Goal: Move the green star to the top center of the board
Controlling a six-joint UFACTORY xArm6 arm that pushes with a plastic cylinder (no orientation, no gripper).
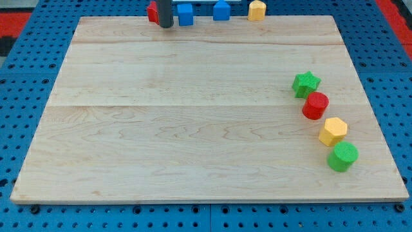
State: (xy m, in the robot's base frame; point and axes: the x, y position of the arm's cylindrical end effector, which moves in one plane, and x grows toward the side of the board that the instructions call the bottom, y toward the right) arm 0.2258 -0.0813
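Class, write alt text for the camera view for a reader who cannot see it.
A green star-shaped block sits near the right edge of a pale wooden board, heading a curved row with a red cylinder, yellow hexagonal block and green cylinder. At the top edge, my tip stands between a red block and two blue blocks, a yellow block beyond.

Pale wooden table [193,129] — at the view's right lie a green star [306,84], red cylinder [315,106], yellow hexagon [333,131] and green cylinder [342,156]
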